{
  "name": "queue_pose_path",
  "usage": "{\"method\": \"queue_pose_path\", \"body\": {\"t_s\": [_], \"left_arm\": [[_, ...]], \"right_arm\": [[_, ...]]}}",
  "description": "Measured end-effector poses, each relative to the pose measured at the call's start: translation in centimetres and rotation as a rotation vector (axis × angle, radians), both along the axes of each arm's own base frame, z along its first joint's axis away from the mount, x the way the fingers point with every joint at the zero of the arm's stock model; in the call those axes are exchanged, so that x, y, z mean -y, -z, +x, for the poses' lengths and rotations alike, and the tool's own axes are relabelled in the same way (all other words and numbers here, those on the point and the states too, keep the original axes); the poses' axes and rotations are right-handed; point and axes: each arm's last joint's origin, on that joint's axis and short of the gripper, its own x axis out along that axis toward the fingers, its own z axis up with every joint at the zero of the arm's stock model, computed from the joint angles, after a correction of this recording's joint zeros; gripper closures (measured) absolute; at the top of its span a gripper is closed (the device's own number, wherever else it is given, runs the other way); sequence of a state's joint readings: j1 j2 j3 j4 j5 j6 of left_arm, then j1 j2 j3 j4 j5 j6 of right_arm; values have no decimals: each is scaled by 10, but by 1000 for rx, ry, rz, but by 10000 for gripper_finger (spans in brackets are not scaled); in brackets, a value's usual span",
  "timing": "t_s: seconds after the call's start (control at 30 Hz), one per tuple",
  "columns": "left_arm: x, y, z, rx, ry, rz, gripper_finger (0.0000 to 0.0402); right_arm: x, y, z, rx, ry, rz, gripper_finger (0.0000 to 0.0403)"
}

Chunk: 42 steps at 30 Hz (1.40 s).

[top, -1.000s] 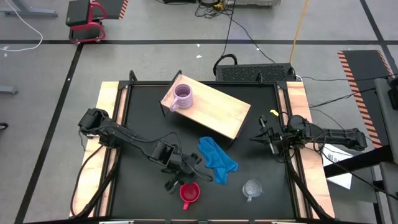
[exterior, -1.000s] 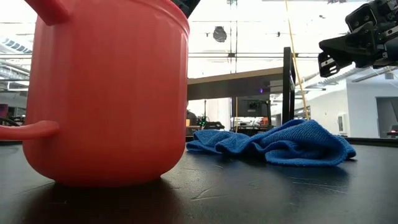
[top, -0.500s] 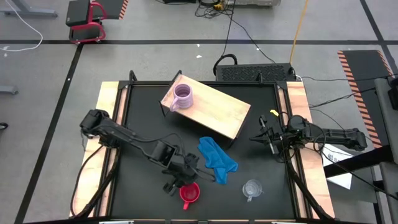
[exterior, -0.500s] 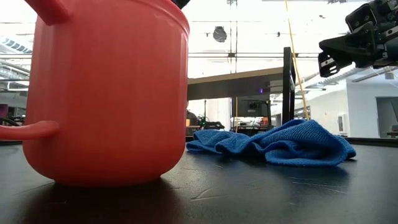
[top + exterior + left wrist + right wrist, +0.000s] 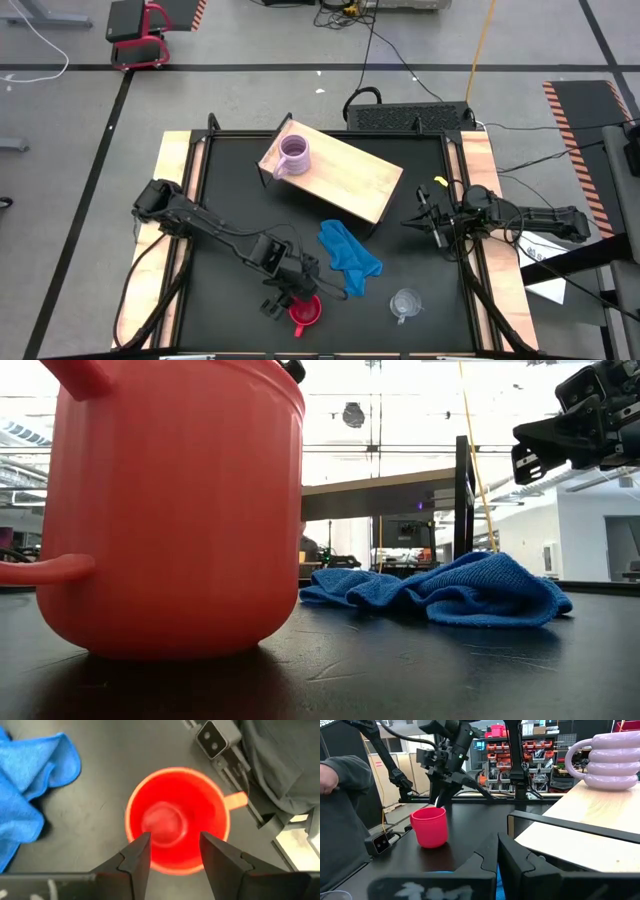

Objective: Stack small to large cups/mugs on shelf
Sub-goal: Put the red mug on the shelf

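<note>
Fingers of our left gripper [image 5: 171,851] are hanging spread just above the red mug [image 5: 177,817], straddling its near rim without touching, at the desk's [image 5: 225,300] front beside the blue cloth [image 5: 349,257]. Our right gripper [image 5: 424,220] is waiting at the desk's right edge, fingers pressed together. We are seeing the lilac mug [image 5: 294,155] standing on the shelf [image 5: 345,178].

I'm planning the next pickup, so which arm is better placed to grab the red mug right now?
Left. The left gripper hangs directly over the red mug, fingers open astride its rim. The right gripper waits near the table's right edge, beyond the blue cloth.
</note>
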<state>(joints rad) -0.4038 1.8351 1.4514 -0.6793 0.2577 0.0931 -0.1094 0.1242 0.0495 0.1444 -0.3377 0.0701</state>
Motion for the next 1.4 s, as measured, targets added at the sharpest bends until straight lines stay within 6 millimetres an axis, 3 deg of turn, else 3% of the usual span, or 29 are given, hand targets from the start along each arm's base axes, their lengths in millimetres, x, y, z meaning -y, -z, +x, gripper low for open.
{"method": "queue_pose_path", "body": {"t_s": [0.4,1.03,1.4], "left_arm": [[1,17,8,4,26,45,231],[3,12,5,17,38,48,231],[6,29,9,-26,64,52,231]], "right_arm": [[0,1,1,-13,0,2,403],[0,2,1,-21,0,6,403],[0,2,1,-21,0,6,403]]}}
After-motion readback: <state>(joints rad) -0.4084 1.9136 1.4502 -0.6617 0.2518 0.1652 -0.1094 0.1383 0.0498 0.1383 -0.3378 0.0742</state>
